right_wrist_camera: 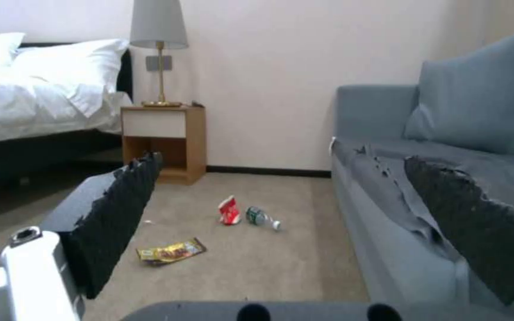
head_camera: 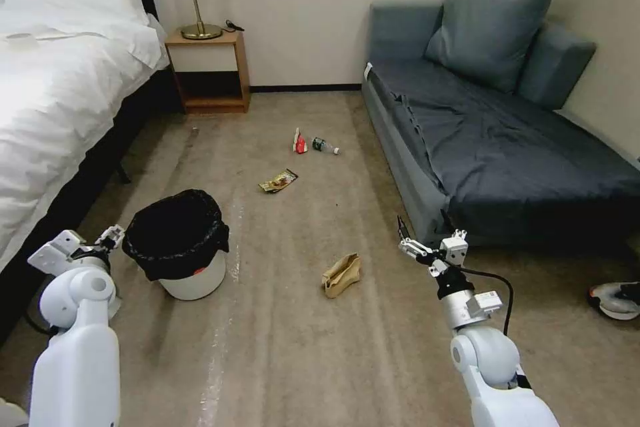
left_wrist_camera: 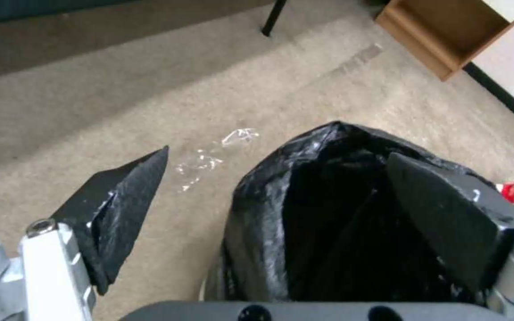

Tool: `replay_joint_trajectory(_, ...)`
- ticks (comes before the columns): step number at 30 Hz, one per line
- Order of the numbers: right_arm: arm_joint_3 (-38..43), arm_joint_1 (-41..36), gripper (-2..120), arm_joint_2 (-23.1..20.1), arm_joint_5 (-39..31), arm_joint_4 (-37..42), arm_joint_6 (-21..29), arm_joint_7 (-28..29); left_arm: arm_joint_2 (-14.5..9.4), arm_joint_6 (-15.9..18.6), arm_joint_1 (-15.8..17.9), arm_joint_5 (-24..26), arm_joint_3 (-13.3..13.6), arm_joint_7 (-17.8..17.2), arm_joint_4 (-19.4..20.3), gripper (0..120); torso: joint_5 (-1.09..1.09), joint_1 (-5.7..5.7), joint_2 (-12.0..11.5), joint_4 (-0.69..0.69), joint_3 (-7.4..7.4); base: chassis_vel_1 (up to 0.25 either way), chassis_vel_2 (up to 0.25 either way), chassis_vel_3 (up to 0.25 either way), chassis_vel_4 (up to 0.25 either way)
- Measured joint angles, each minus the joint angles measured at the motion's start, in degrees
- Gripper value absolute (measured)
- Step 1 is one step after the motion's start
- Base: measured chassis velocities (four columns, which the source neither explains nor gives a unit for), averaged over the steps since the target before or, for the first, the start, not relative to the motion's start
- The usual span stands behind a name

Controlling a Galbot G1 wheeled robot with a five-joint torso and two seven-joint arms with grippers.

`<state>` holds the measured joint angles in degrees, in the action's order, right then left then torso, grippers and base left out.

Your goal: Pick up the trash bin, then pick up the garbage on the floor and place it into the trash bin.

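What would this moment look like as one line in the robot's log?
left gripper: open, approaching trash bin rim | right gripper: open, raised, idle | garbage: all on floor

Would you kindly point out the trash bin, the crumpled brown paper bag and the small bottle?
trash bin (head_camera: 200, 280): head view, on its white wall below the black liner.
crumpled brown paper bag (head_camera: 341, 274): head view, its middle.
small bottle (head_camera: 324, 145): head view, its green-labelled body.
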<state>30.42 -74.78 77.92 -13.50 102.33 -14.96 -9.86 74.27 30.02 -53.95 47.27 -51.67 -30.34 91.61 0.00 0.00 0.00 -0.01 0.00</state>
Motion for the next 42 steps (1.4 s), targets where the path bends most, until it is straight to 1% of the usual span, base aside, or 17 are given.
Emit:
replay_joint_trajectory(3,0.1,-0.4,100,0.1,0.0,0.1,-0.2,-0.2,-0.7,0.3,1.6,0.3,0.4,0.1,-2.4,94,0.00,0.00,0.0,0.00,0.00,0.000,0.000,0.000,0.000)
replay_joint_trajectory(4,0.1,-0.7,100,0.1,0.0,0.3,-0.3,-0.3,-1.0,0.4,2.5,0.5,0.7,0.3,-4.1,88,0.00,0.00,0.0,0.00,0.00,0.000,0.000,0.000,0.000)
replay_joint_trajectory(7,0.2,-0.9,100,0.1,0.0,0.4,-0.4,-0.4,-1.2,0.4,3.0,0.6,0.9,0.5,-5.5,84,0.00,0.00,0.0,0.00,0.00,0.000,0.000,0.000,0.000)
replay_joint_trajectory(8,0.2,-1.2,100,0.1,0.0,0.5,-0.5,-0.5,-1.2,0.4,3.5,0.5,1.0,1.0,-7.5,81,-0.01,0.00,0.0,0.00,0.00,0.000,0.000,0.000,0.000)
replay_joint_trajectory(12,0.3,-1.5,100,0.0,0.1,0.7,-0.6,-0.9,-1.1,0.3,3.7,0.6,1.2,2.4,-10.2,87,0.00,0.00,0.0,0.01,0.00,0.000,0.000,0.000,0.000)
replay_joint_trajectory(15,0.3,-1.7,100,0.1,0.2,0.8,-0.7,-1.0,-0.9,0.4,3.7,0.7,1.2,2.9,-11.0,89,0.00,0.00,0.0,0.01,0.00,0.000,0.000,0.000,0.000)
replay_joint_trajectory(17,0.1,-2.0,100,0.3,0.3,0.8,-1.0,-1.1,-0.6,0.3,4.4,0.9,1.4,3.7,-12.9,93,-0.01,0.00,0.0,0.01,0.00,0.000,0.000,0.000,0.000)
replay_joint_trajectory(24,-0.7,-3.1,100,0.9,0.4,1.1,-1.9,-1.4,-0.6,0.0,6.6,1.1,2.2,4.6,-17.3,94,0.00,0.00,0.0,0.00,0.00,0.000,0.000,0.000,0.000)
replay_joint_trajectory(28,-0.9,-3.8,100,1.1,0.7,1.2,-2.7,-1.7,-0.3,-0.2,7.0,0.6,2.4,5.0,-18.5,83,0.00,0.00,0.0,0.01,0.00,0.000,0.000,0.000,0.000)
replay_joint_trajectory(29,-0.9,-3.8,100,1.1,0.7,1.2,-2.7,-1.7,-0.3,-0.2,7.0,0.6,2.4,5.0,-18.5,83,0.00,0.00,0.0,0.01,0.00,0.000,0.000,0.000,0.000)
replay_joint_trajectory(32,-0.9,-4.3,100,1.2,0.9,1.2,-3.3,-1.8,0.0,-1.0,6.8,-0.1,2.4,5.9,-19.1,67,0.03,0.00,0.0,0.01,0.00,0.000,0.000,0.000,0.000)
replay_joint_trajectory(33,-0.9,-4.3,100,1.2,0.9,1.2,-3.3,-1.8,0.0,-1.0,6.8,-0.1,2.4,5.9,-19.1,67,0.03,0.00,0.0,0.01,0.00,0.000,0.000,0.000,0.000)
replay_joint_trajectory(35,-1.0,-4.5,100,1.4,1.0,1.2,-3.5,-1.9,0.2,-1.3,6.6,-0.2,2.4,6.4,-19.1,56,0.04,0.00,0.0,0.01,-0.01,0.000,0.000,0.000,0.000)
replay_joint_trajectory(36,-1.0,-4.5,100,1.4,1.0,1.2,-3.5,-1.9,0.2,-1.3,6.6,-0.2,2.4,6.4,-19.1,56,0.04,0.00,0.0,0.01,-0.01,0.000,0.000,0.000,0.000)
replay_joint_trajectory(38,-1.4,-4.8,100,1.6,1.2,1.5,-3.6,-2.3,0.2,-1.2,6.0,-0.2,2.4,7.0,-18.7,44,0.03,0.00,0.0,0.02,-0.01,0.000,0.000,0.000,0.000)
replay_joint_trajectory(41,-1.6,-4.9,100,1.7,1.4,1.5,-3.6,-2.5,0.2,-1.2,5.7,-0.3,2.4,7.2,-18.4,39,0.02,0.00,0.0,0.02,-0.01,0.000,0.000,0.000,0.000)
replay_joint_trajectory(42,-1.8,-4.9,100,1.7,1.6,1.5,-3.7,-2.6,0.2,-1.1,5.4,-0.3,2.4,7.5,-18.2,34,0.02,0.00,0.0,0.02,-0.01,0.000,0.000,0.000,0.000)
